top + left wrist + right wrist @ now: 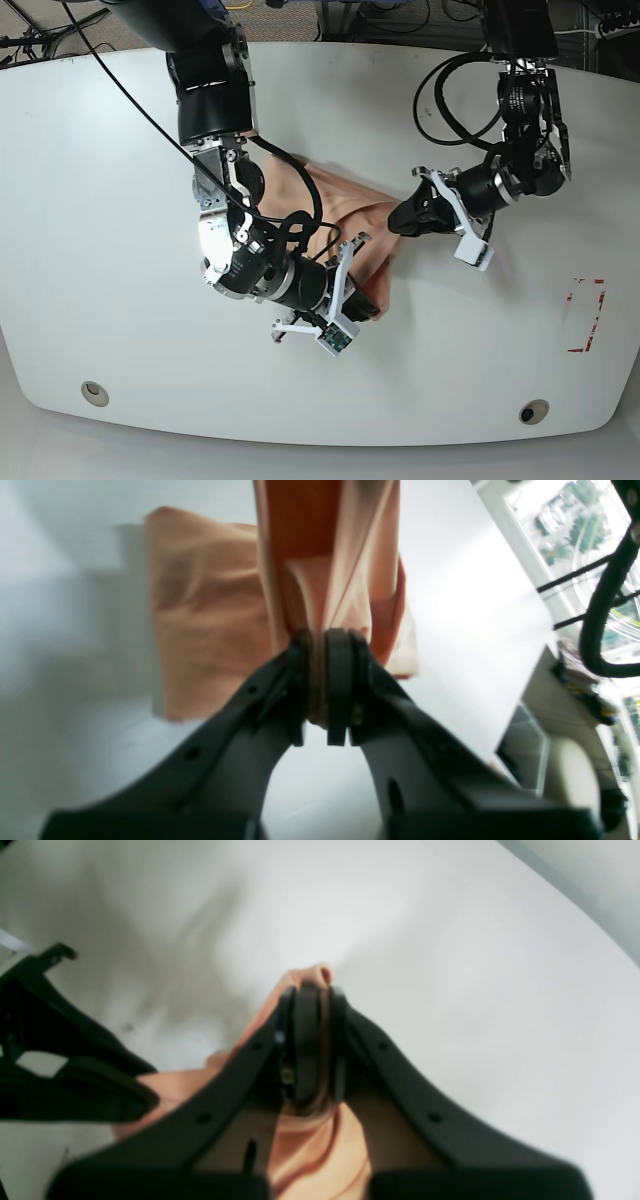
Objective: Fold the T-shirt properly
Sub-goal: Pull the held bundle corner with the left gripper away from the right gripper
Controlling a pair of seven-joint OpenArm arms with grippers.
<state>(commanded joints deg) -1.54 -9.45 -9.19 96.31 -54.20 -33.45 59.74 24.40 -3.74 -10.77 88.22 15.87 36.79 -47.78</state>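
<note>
The peach-pink T-shirt [335, 215] lies bunched in the middle of the white table [120, 150], partly hidden under my right arm. In the base view my left gripper [400, 218] holds its right edge. The left wrist view shows that gripper [327, 635] shut on a fold of the T-shirt [210, 620], cloth stretching taut away from the fingertips. My right gripper [366, 306] pinches the near edge. In the right wrist view this gripper [312, 990] is shut on the T-shirt [320, 1150], a small tuft poking past the tips. The chest print is hidden.
A red rectangular mark [583, 315] sits near the table's right edge. Two round holes [94, 392] [533, 411] lie along the front edge. Black cables [440, 90] loop above my left arm. A black arm part [65, 1065] shows at the left of the right wrist view.
</note>
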